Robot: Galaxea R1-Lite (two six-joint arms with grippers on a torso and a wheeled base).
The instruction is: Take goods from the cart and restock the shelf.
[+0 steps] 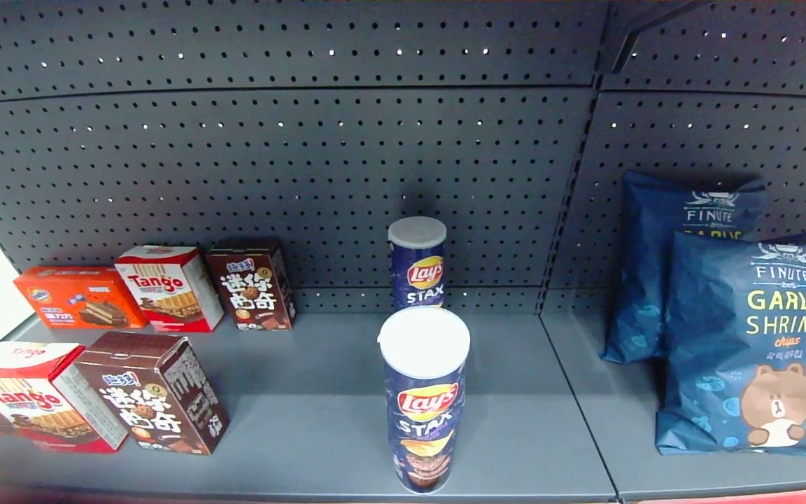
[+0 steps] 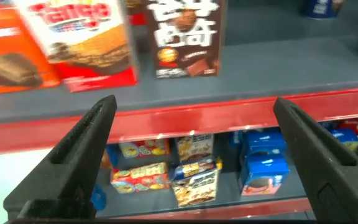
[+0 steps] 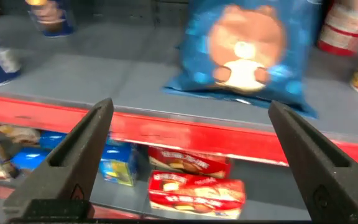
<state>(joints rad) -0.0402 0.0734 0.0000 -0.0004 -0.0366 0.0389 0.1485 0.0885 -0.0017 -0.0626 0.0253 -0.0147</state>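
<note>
Shelf (image 1: 319,392), grey steel deck with a pegboard back and a red front lip (image 2: 166,127), partly stocked. Landmark item: front chip can (image 1: 424,399), upright, close to the front edge. Directly behind it stands a second chip can (image 1: 417,262), upright, against the back panel. Left of the front can are the front brown box (image 1: 154,392) and front wafer box (image 1: 32,395). Behind and left of it is a back row of orange box (image 1: 78,297), wafer box (image 1: 168,285) and brown box (image 1: 252,283). Right of the front can are two blue chip bags, front (image 1: 749,343) and rear (image 1: 662,245), standing one behind the other. Bare deck lies on both sides of the front can. Step in hand, as judged: fetch the next item from the cart, since neither arm carries stock. Recommended handling: match the item to its lane, bring it in above the lip, and set it down clear of the front can, which looks easy to topple. Left gripper (image 2: 194,106): fingers spread wide, empty, touching nothing, out in front of the lip, left of the front can and opposite the boxes. Right gripper (image 3: 188,106): fingers equally wide, empty, touching nothing, in front of the lip, right of the front can and opposite the front bag.
</note>
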